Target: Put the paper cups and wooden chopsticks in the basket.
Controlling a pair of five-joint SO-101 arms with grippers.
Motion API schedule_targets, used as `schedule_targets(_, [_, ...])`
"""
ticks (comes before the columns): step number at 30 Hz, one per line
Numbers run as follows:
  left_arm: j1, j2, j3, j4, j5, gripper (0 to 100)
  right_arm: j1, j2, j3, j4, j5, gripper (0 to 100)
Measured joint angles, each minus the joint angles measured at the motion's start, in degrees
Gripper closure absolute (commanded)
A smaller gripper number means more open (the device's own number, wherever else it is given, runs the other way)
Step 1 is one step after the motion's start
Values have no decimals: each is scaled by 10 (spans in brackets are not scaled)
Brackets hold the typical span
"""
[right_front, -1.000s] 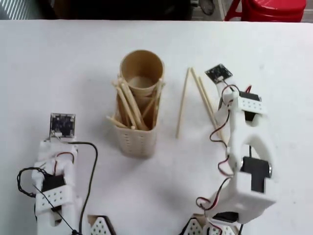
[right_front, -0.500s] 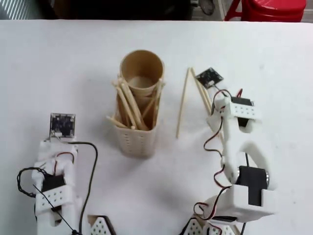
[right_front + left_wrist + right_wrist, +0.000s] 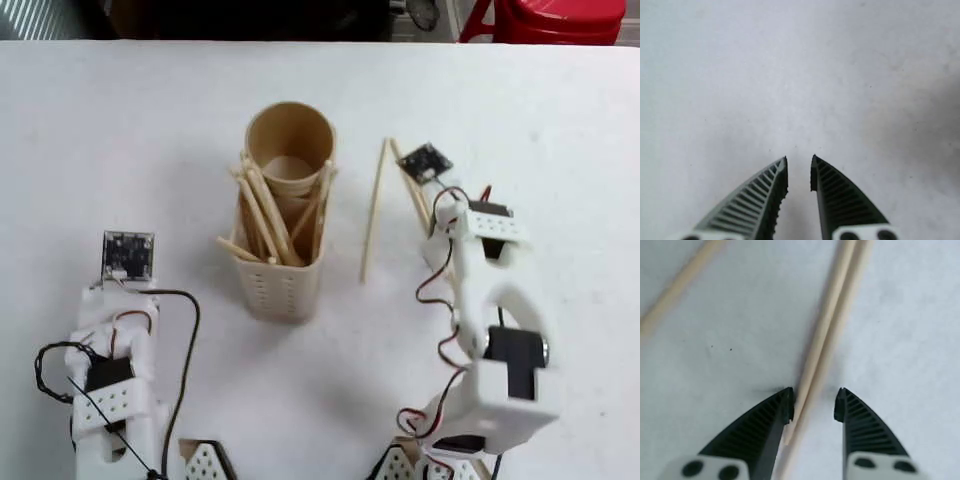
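In the high view, we are seeing one perforated basket [image 3: 280,285] standing near the middle of the white worktop [image 3: 150,120]. Paper cups [image 3: 290,150] are sitting nested in it; we are counting one rim clearly and cannot tell how many are stacked beneath. Bundled chopsticks [image 3: 262,215] are leaning inside the basket around the cups, too crowded for us to count exactly. Three chopsticks are lying loose on the worktop beside the basket: a single chopstick [image 3: 372,215], and a pair of chopsticks [image 3: 410,185] running under the right arm [image 3: 490,300]. The left arm [image 3: 110,370] is resting well apart from the basket on its other side.

In the left wrist view, the left hand [image 3: 799,159] is hanging over bare worktop, its fingers standing slightly apart and gripping nothing.

In the right wrist view, the right hand [image 3: 814,392] is straddling the pair of chopsticks, fingers spread and not clamping them; the pair is lying close against one finger.
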Motion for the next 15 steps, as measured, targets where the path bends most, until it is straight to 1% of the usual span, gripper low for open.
schedule_targets(5, [0,0,0,0,0,902,8,40,-47,29,0,857])
schedule_targets(9, [0,0,0,0,0,902,21,47,-57,32,0,861])
schedule_targets(10, [0,0,0,0,0,902,22,47,-58,32,0,878])
schedule_targets(13, [0,0,0,0,0,902,23,48,-59,33,0,985])
schedule_targets(15, [0,0,0,0,0,902,26,48,-62,29,0,970])
